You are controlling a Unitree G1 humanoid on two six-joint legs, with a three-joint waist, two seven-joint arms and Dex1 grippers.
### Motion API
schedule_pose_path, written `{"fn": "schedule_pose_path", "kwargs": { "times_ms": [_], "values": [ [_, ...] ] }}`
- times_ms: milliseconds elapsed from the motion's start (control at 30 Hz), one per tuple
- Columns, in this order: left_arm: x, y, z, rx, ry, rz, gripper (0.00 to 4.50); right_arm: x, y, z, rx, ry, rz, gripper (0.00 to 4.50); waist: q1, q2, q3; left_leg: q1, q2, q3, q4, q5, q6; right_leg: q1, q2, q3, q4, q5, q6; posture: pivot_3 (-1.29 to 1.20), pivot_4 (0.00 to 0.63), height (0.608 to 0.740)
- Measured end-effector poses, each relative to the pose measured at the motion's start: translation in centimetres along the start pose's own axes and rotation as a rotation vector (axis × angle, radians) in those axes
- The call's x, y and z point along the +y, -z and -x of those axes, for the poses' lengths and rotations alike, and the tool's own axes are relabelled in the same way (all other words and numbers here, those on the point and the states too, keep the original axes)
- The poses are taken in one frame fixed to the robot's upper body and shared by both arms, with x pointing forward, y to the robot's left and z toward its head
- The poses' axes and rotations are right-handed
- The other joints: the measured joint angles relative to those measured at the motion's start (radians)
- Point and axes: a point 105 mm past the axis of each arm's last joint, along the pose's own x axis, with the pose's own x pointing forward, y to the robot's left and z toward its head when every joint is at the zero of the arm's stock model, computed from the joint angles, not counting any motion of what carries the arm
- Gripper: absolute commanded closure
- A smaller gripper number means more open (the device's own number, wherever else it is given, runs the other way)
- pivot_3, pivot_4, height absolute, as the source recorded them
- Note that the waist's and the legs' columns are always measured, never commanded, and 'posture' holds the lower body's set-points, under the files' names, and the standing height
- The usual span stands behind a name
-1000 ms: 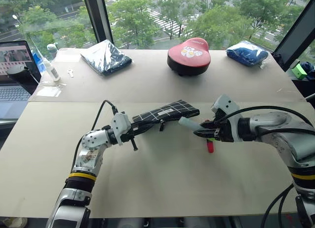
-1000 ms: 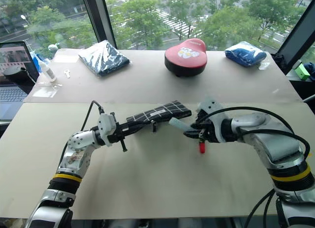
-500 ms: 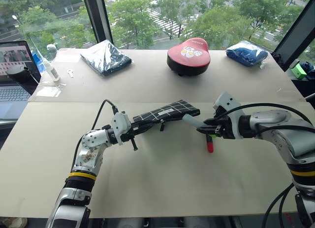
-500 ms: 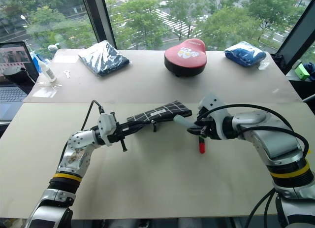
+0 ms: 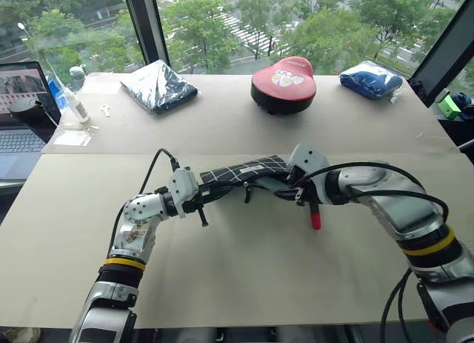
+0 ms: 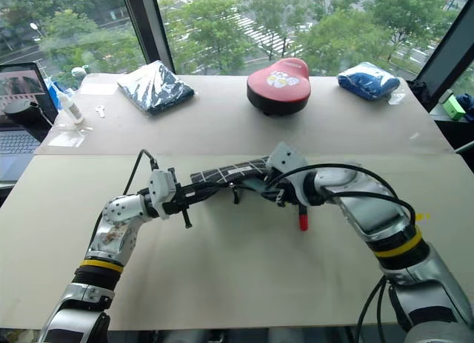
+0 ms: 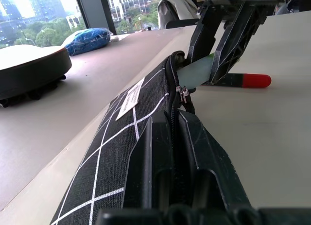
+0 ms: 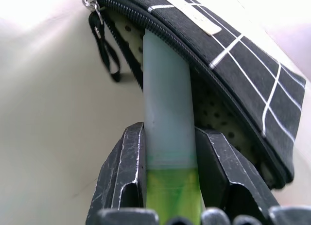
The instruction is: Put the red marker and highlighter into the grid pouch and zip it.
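Right gripper (image 8: 167, 162) clamped on the highlighter (image 8: 166, 118), one finger (image 8: 125, 171) on each side of its pale body, just above the green end. Its far end sits in the open zipper mouth of the grid pouch (image 8: 233, 79). Pull cord (image 8: 104, 45) hangs beside the opening.

Unzipped grid pouch (image 5: 241, 171), pale highlighter (image 8: 166, 113) entering mouth, red marker (image 5: 315, 216) on table

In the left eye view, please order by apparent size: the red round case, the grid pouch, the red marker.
1. Red round case
2. Grid pouch, partly hidden by the right claw, so this ranking is unsure
3. Red marker, clearly the smallest
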Motion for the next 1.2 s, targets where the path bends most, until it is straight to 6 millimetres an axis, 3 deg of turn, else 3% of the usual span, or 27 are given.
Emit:
{"fn": "schedule_pose_path", "kwargs": {
  "times_ms": [100, 267, 567, 767, 1200],
  "values": [
    [0.1, -0.1, 0.0, 0.000, 0.000, -0.002, 4.50, 0.1, -1.9, -1.1, -0.075, 0.052, 0.282, 3.47, -0.004, 0.000, 0.000, 0.001, -0.001, 0.001, 0.000, 0.000, 0.000, 0.000, 0.000, 0.000, 0.002, 0.000, 0.000, 0.00, 0.150, 0.740],
    [0.3, -0.2, 0.0, -0.001, -0.001, -0.007, 4.50, 0.9, -3.3, -2.0, -0.152, 0.064, 0.535, 3.47, -0.003, 0.000, 0.000, 0.001, -0.002, 0.001, 0.001, 0.001, -0.001, -0.001, 0.000, 0.000, 0.009, 0.000, 0.000, 0.00, 0.150, 0.740],
    [0.1, 0.0, -0.1, 0.007, 0.011, 0.014, 4.50, 1.0, -2.6, -2.4, -0.179, 0.064, 0.690, 3.47, -0.005, 0.000, 0.000, 0.001, -0.001, 0.001, 0.002, 0.001, -0.001, 0.000, 0.001, 0.000, 0.010, 0.000, 0.000, 0.00, 0.150, 0.740],
    [0.3, -0.2, 0.1, 0.005, 0.001, 0.008, 4.50, -1.3, -1.4, -1.2, -0.145, 0.159, 0.769, 3.47, -0.004, 0.000, 0.000, 0.002, -0.001, 0.001, 0.002, 0.001, -0.001, 0.000, 0.001, 0.000, 0.009, 0.000, 0.000, 0.00, 0.150, 0.740],
    [0.3, -0.7, -0.4, -0.037, 0.007, 0.028, 4.50, -0.8, -2.4, -1.8, -0.250, 0.237, 1.037, 3.47, -0.007, 0.000, 0.000, 0.003, -0.001, 0.002, 0.002, 0.002, -0.003, 0.000, 0.001, 0.001, 0.010, 0.000, 0.000, 0.00, 0.150, 0.740]
  ]
}}
